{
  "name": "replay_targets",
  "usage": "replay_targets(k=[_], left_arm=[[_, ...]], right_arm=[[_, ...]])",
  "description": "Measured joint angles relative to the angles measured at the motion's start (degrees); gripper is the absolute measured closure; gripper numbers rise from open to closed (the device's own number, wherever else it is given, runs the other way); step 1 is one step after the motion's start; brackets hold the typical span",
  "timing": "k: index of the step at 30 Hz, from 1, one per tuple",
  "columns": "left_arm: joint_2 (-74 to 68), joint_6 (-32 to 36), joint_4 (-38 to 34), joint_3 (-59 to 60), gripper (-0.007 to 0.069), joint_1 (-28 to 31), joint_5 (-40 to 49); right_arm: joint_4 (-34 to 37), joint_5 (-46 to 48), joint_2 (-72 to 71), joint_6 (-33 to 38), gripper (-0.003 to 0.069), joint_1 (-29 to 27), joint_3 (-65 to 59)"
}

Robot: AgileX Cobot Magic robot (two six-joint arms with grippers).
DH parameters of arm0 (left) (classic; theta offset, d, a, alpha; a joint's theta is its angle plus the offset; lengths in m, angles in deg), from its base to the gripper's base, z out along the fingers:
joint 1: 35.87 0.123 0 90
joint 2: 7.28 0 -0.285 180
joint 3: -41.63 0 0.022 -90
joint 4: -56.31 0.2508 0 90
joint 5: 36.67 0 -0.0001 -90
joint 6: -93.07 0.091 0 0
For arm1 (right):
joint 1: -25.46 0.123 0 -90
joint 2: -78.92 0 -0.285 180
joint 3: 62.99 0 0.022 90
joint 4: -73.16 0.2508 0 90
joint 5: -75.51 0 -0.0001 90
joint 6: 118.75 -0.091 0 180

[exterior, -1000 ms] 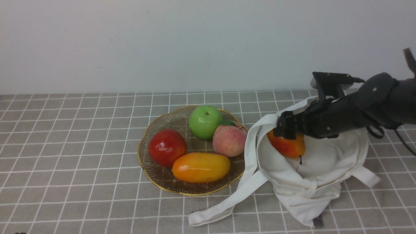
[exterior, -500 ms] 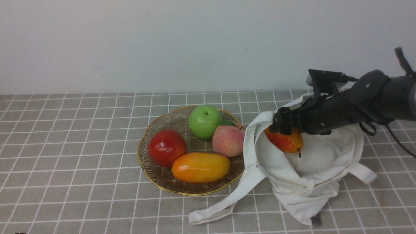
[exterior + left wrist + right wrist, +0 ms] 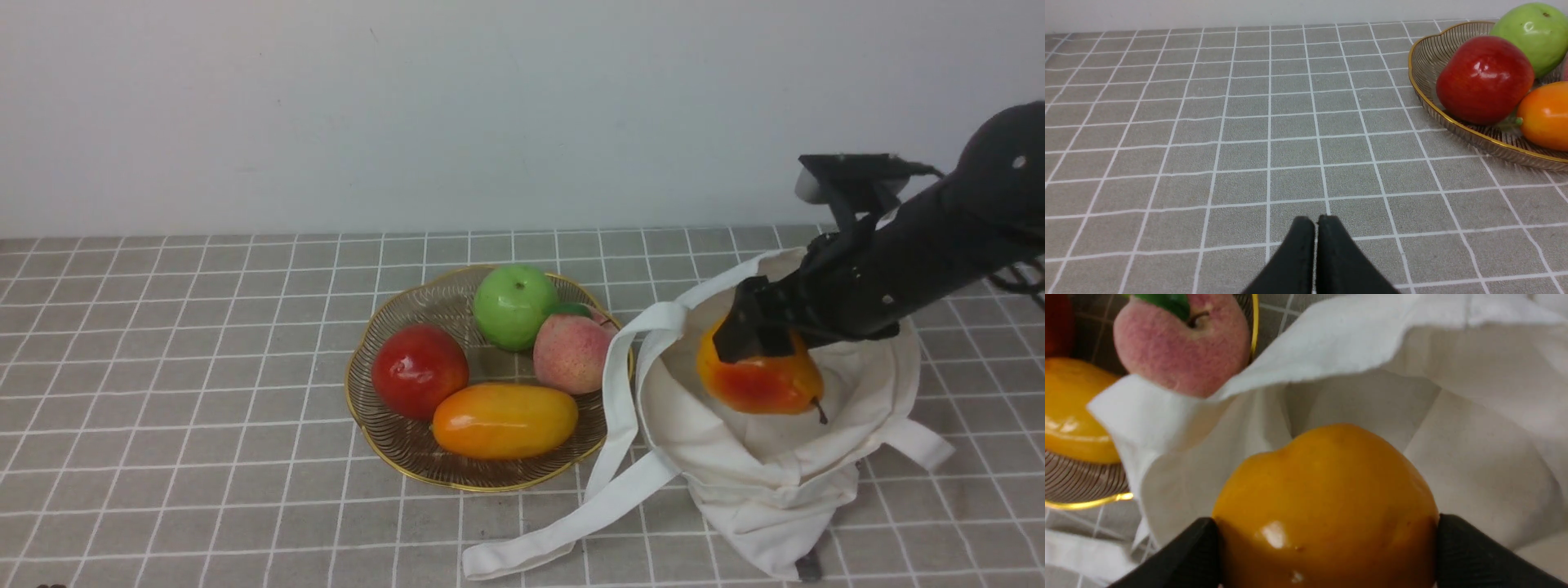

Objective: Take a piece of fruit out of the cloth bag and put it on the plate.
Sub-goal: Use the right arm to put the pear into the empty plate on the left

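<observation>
I see a grey tabletop covered in small square tiles with white lines, running back to a plain pale wall. On its right side lies the cream-white soft cloth bag, slumped with its mouth open upward and one long flat white strap handle trailing toward me across the tiles. My black right arm reaches in from the right and slopes down over the bag. Just left of the bag, with the strap crossing its near edge, sits the round shallow gold wire plate with a wavy rim. It holds four fruits: a long oval orange-yellow one at the front, a round glossy red apple on the left, a green apple at the back and a fuzzy pink peach on the right. The right gripper is clamped on the glossy orange-yellow fruit with a red blush, one black finger on each flank in the wrist view. The fruit hangs in the bag's open mouth, its short dark stem pointing down and to the right; I cannot tell whether it touches the cloth. It is not on the plate. The left gripper has its two black fingers pressed together, holding nothing, over bare tiles.
</observation>
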Motion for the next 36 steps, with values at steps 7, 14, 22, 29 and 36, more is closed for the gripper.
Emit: replay_targets(k=[7,14,22,29,36], left_arm=[[0.0,0.0,0.0,0.0,0.0633,0.0,0.0],[0.0,0.0,0.0,0.0,0.0633,0.0,0.0],[0.0,0.0,0.0,0.0,0.0633,0.0,0.0],[0.0,0.0,0.0,0.0,0.0633,0.0,0.0],[0.0,0.0,0.0,0.0,0.0633,0.0,0.0]], right_arm=[[5.8,3.6,-9.4,2.5,0.0043,1.7,0.0],[25.1,-8.4,-5.0,22.4,0.0043,12.1,0.0],[38.0,-31.7,7.0,41.8,0.0043,20.5,0.0],[50.9,-38.2,11.5,49.8,0.0013,20.8,0.0],[54.2,-38.4,11.9,52.8,-0.0031,20.8,0.0]])
